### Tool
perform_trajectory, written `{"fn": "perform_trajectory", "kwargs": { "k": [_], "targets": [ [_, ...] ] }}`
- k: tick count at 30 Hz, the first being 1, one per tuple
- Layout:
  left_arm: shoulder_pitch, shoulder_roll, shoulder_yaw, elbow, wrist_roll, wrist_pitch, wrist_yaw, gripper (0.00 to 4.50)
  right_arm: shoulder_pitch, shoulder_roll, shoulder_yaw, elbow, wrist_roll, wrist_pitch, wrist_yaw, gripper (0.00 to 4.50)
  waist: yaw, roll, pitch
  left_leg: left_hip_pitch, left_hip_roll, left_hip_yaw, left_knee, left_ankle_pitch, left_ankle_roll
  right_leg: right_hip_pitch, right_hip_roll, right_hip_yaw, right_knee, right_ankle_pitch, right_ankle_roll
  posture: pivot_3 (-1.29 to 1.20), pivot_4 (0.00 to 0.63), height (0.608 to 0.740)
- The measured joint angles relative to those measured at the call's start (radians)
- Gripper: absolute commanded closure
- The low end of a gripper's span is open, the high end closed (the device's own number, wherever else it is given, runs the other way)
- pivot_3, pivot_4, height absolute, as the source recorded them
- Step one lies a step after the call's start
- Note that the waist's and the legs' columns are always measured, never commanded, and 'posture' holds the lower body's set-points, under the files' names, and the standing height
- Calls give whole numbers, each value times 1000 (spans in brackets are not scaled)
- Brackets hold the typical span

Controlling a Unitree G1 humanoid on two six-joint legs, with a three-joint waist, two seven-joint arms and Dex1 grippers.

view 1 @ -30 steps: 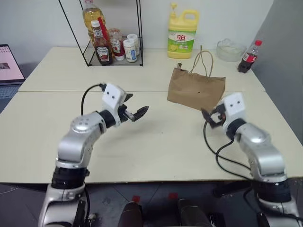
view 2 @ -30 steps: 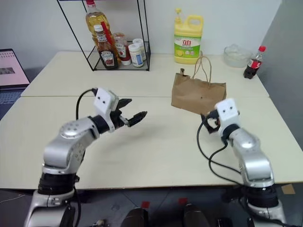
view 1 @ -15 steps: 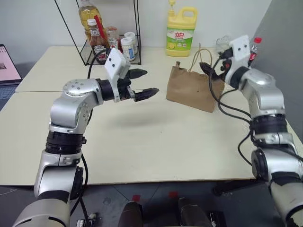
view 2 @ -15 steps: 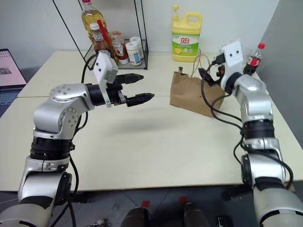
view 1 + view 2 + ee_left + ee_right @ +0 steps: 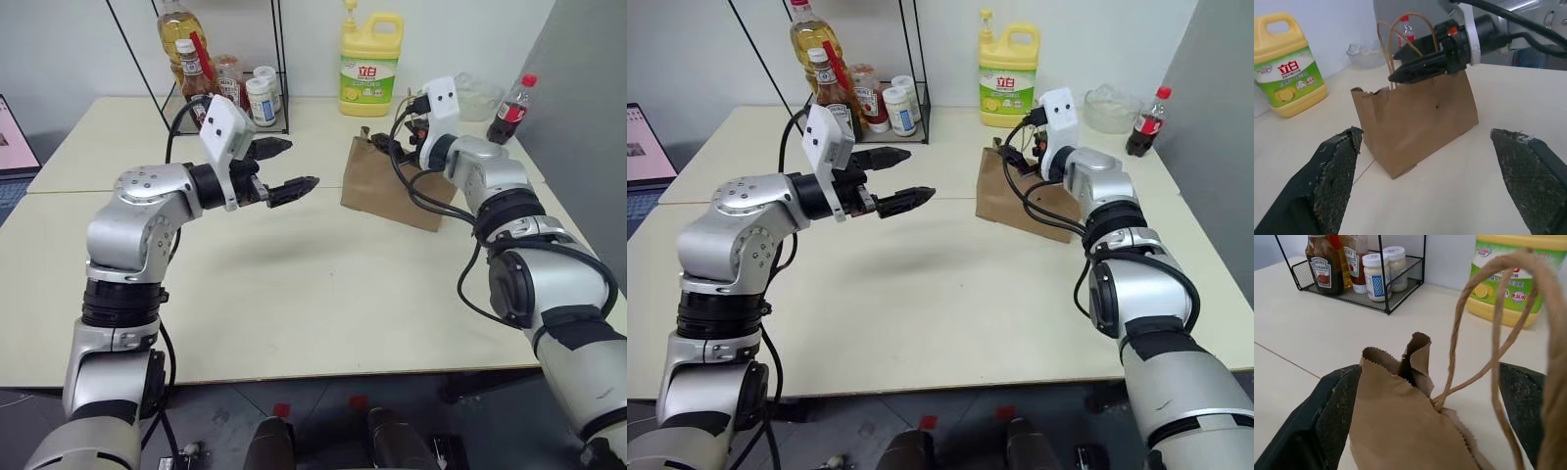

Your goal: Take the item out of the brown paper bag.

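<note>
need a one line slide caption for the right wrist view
Open right gripper straddling the crumpled top of the brown paper bag, its cord handles looping up, with the condiment rack behind.

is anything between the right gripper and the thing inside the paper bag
Yes: the brown paper bag itself. Its top is pinched nearly shut, so the paper hides whatever is inside. The open right gripper sits at the bag's top edge, with the twisted cord handles looping up right in front of it.
</note>
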Motion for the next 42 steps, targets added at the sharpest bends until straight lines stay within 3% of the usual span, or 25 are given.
{"fn": "perform_trajectory", "kwargs": {
  "k": [21, 24, 30, 34, 36, 42],
  "targets": [
    [48, 55, 33, -83, -23, 42, 56, 39, -63, 83, -163, 83, 26, 65, -154, 0, -22, 0, 0, 0, -1, -1, 0, 0, 0, 0, -1, -1, 1, 0, 0, 0, 150, 740],
    [53, 55, 36, -87, -24, 44, 58, 0, -63, 83, -184, 86, 36, 59, -156, 595, -22, 0, 0, 0, -1, -1, 0, 0, 0, 0, -1, -1, 1, 0, 0, 0, 150, 740],
    [76, 57, 38, -105, -37, 58, 74, 0, -63, 82, -189, 87, 34, 39, -146, 2776, -23, 0, 0, 0, -1, -1, 0, 0, 0, 0, -1, -1, 1, 0, 0, 0, 150, 740],
    [81, 59, 47, -119, -44, 58, 79, 0, -63, 79, -188, 87, 33, 38, -139, 3836, -23, 1, 0, 0, -1, -1, 0, 0, 0, 0, -1, -1, 1, 0, 0, 0, 150, 740],
    [82, 59, 48, -120, -45, 58, 79, 0, -63, 78, -188, 87, 33, 38, -136, 4047, -23, 1, 0, 0, -1, -1, 0, 0, 0, 0, -1, -1, 1, 0, 0, 0, 150, 740],
    [81, 59, 48, -119, -45, 57, 81, 0, -65, 76, -188, 87, 33, 37, -115, 4087, -23, 1, 0, 0, -1, -1, 0, 0, 0, 0, -1, -1, 1, 0, 0, 0, 150, 740]
  ]
}}
